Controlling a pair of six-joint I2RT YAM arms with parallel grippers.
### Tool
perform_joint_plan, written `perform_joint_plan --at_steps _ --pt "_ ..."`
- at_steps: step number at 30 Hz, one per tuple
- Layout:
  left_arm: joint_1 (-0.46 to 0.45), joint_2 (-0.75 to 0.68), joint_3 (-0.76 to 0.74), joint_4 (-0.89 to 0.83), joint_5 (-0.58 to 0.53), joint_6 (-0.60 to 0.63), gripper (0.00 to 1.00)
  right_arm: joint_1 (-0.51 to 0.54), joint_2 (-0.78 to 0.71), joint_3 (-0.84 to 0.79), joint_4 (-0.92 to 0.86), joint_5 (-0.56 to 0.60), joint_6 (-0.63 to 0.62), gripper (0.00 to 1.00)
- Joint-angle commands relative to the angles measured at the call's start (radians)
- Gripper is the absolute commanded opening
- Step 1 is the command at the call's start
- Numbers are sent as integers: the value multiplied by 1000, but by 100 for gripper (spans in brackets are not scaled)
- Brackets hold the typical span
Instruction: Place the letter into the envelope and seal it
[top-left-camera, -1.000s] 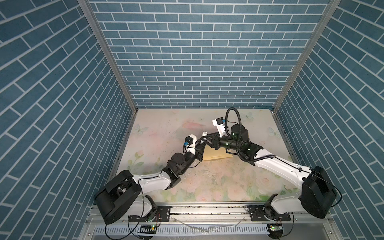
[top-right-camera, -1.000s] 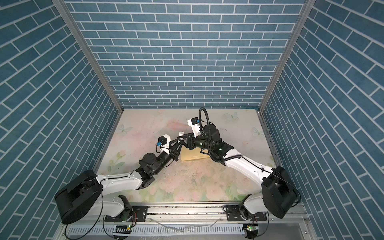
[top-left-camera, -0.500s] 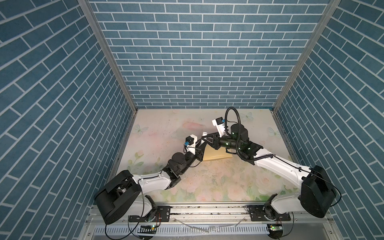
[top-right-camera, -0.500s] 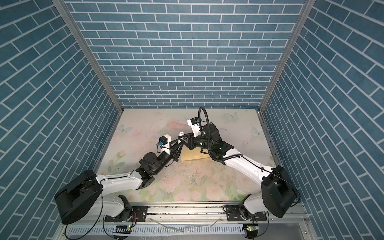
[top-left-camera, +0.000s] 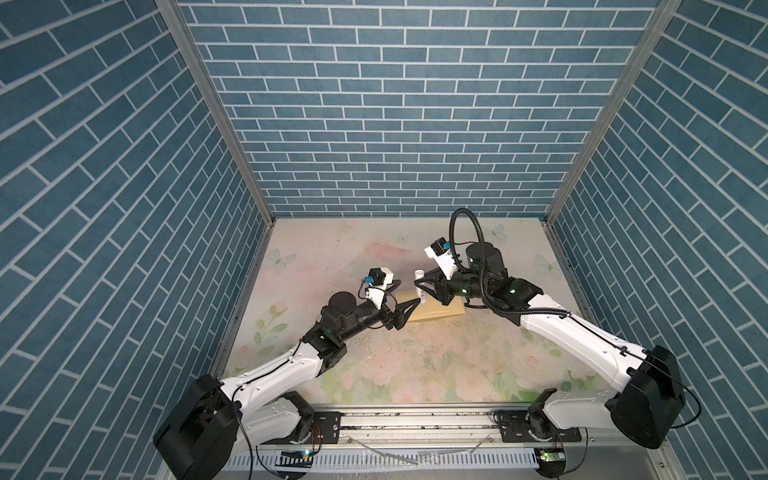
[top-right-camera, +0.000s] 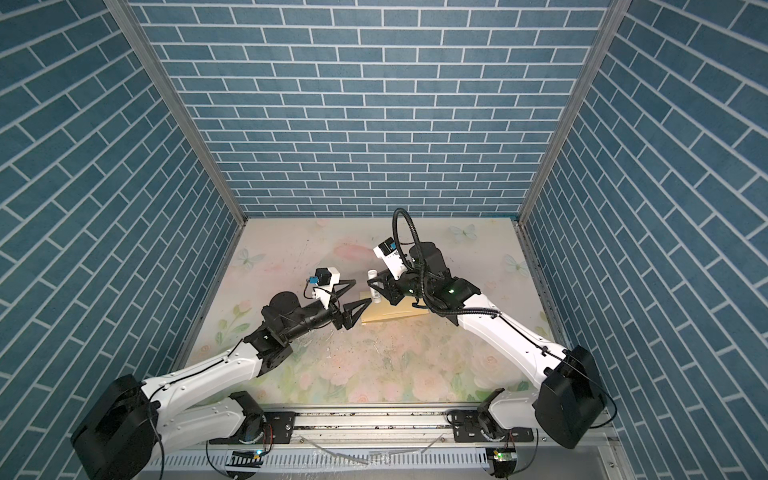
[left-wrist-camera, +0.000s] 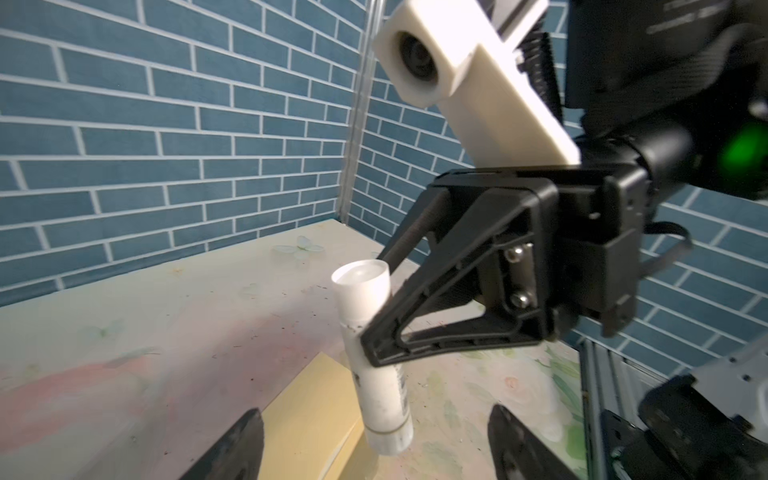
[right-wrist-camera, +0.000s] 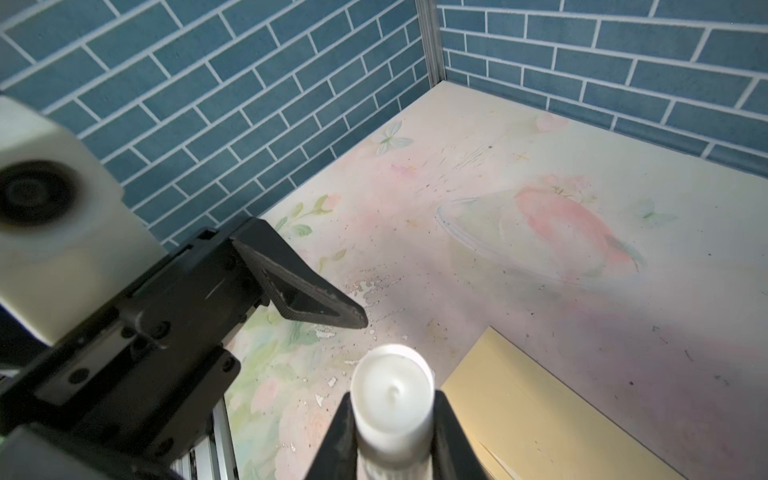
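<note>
The yellow envelope (top-left-camera: 436, 313) lies flat near the middle of the worktop (top-left-camera: 415, 365), which has soft pink flowers and butterflies printed on it. Both top views show it there (top-right-camera: 390, 313), with its long sides running nearly across the worktop and its right end partly under the right arm. The right gripper (top-left-camera: 420, 287) is squeezed tight on a white tube (top-left-camera: 419, 275). The tube stands almost straight up, leaning a little, with its round flat cap on top. In the right wrist view the tube (right-wrist-camera: 390, 390) sits snug between the two black fingers of the right gripper (right-wrist-camera: 392, 440), and the envelope (right-wrist-camera: 540, 415) is just beside it. The bottom of the tube hangs over the left end of the envelope. I cannot tell if it touches the paper. The left gripper (top-left-camera: 410, 291) faces the tube from the left with its fingers spread wide apart, and it holds nothing. In the left wrist view its two finger ends (left-wrist-camera: 376, 446) stand far from each other, with the low end of the tube (left-wrist-camera: 361, 291) between them and not touching them. The same view shows the right gripper (left-wrist-camera: 370, 345) pinching the tube around its middle, above the envelope (left-wrist-camera: 307, 407). Blue brick walls stand around three sides of the worktop.
</note>
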Motion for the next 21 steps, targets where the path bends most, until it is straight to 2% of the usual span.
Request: perform_joint_plan --at_steps 1,7,11,21 --pt "28 9 25 -69 179 -33 85 -4 -19 66 -75 -98 -127 0" --pt "31 62 31 16 230 -81 79 -4 -2 73 -74 -196 -136 0" --pt "31 108 41 66 258 -119 72 -3 19 84 -74 -228 -129 0" --pt "35 156 39 170 284 -181 59 -3 44 93 -102 -230 -149 0"
